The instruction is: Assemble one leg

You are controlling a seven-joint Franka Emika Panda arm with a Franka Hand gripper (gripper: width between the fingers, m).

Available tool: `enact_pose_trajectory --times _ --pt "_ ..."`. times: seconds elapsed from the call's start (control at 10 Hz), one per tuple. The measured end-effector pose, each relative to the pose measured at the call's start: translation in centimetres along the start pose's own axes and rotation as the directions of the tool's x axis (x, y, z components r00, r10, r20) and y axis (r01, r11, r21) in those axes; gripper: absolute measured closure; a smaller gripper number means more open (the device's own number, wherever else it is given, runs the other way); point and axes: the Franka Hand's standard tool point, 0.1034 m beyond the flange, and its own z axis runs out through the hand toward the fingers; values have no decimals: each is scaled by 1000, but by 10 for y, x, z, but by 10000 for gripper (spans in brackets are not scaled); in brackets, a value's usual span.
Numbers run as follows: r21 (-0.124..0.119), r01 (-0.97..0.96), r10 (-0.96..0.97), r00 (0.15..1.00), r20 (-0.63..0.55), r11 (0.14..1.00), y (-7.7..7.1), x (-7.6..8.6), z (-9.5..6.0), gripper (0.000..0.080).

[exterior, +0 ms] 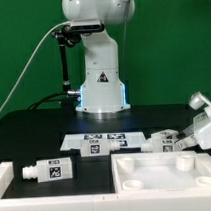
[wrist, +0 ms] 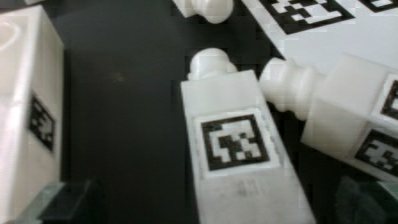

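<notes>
White plastic leg (wrist: 231,140) lies flat on the dark desk (wrist: 116,130), just beside a second leg (wrist: 338,110). Fingers (wrist: 68,205) stand wide, holding nothing. Assessment: leg not yet grasped or fitted to the tray-like part (exterior: 146,157); all assembly remains.

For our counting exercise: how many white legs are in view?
4 legs: one alone on the exterior view's left; one in the middle; two side by side on its right; more may be hidden.
</notes>
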Motion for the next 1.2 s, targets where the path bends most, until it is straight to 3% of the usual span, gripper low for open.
enact_pose_trajectory --times 0.4,0.5,0.6,0.7,1.0,1.1,1.2 --pt "8 -10 10 1000 15 1000 -4 1 8 150" --pt "8 -9 9 1000 15 1000 -3 1 8 236" --pt "9 -10 9 1000 15 1000 -3 1 8 419" --pt "9 -10 10 1000 16 1000 -3 0 8 515" --pt "9 -11 11 1000 15 1000 -2 0 8 514" --pt "34 11 -13 998 60 999 5 -18 0 514" --pt "56 -6 1 996 92 998 23 -42 -15 514"
